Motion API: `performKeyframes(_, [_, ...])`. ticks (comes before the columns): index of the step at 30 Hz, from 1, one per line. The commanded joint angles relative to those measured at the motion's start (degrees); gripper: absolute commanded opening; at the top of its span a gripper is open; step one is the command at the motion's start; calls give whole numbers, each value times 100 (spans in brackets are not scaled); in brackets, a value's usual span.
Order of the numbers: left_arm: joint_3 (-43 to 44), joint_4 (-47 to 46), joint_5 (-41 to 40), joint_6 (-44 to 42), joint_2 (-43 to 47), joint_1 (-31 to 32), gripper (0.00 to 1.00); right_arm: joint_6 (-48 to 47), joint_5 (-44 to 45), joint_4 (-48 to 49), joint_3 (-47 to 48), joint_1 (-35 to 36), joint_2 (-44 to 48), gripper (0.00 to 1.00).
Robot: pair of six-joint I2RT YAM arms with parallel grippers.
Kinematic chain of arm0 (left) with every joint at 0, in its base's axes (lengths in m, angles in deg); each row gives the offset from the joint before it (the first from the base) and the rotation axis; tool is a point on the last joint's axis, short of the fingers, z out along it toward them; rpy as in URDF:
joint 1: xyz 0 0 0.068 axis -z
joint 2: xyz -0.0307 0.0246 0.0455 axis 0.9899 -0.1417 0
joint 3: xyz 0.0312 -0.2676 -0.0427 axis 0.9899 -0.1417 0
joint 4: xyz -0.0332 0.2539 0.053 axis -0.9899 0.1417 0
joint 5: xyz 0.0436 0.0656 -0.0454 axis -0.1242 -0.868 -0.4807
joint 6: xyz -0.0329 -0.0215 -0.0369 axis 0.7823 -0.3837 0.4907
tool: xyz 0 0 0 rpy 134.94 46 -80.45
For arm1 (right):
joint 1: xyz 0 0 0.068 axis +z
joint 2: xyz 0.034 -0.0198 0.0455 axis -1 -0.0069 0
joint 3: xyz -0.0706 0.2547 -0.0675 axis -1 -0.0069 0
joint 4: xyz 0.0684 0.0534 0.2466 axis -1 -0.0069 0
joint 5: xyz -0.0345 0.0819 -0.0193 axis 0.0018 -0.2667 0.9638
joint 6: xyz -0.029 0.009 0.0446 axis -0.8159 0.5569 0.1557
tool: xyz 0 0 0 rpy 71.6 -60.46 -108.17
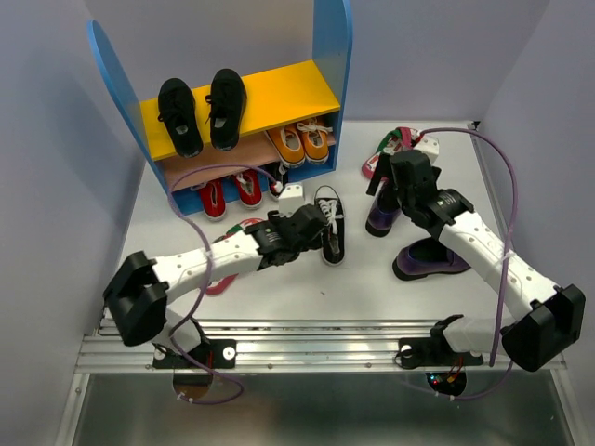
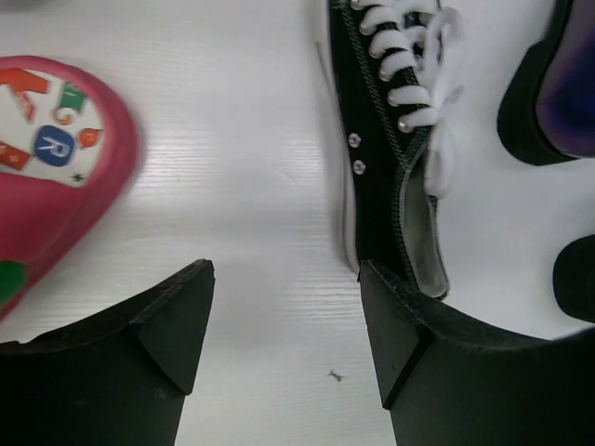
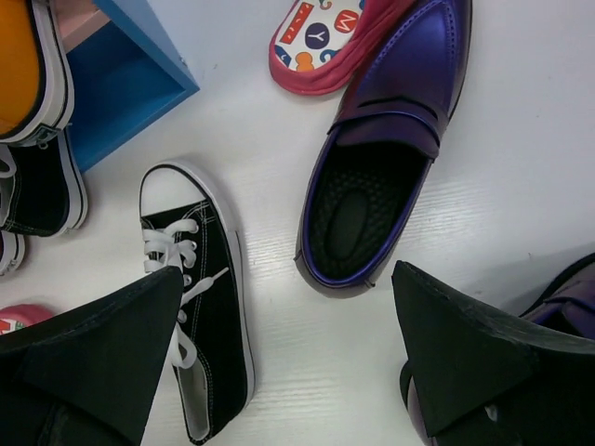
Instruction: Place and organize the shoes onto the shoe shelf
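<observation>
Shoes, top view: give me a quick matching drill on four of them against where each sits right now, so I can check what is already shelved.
Things:
1. black pair
2. orange pair
3. red pair
4. black-white sneaker

Places:
A. under the yellow top board, left side
B. on the table
C. on the yellow top board
D. under the yellow top board, right side

Pairs: 1-C, 2-D, 3-A, 4-B
</observation>
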Motion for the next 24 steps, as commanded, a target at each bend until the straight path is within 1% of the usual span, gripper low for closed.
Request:
performKeyframes(1, [947,-21,-421,416,-894,519,73,158,334,89,-165,-43,274,100])
performKeyframes(5, [1730,392,-341,654,-1669,695,72,26,563,1,-139,-95,415,100])
performKeyframes(7, [1881,340,-403,645,-1855,783,73,-44,607,-52,-86,-96,467,100])
performKeyframes(11, [1995,155,-386,601,-2144,792,76,-62,608,-96,-60,-96,547,100])
performKeyframes(20, [2075,155,-192,584,-2866,863,76,-18,572,-114,-86,-96,573,100])
performKeyframes(23, [2172,251,-254,627,-3085,880,74,-9,564,-105,-77,-96,529,100])
performKeyframes(24, [2224,304,-297,627,-3182,880,69,-9,555,-105,-77,-96,520,100])
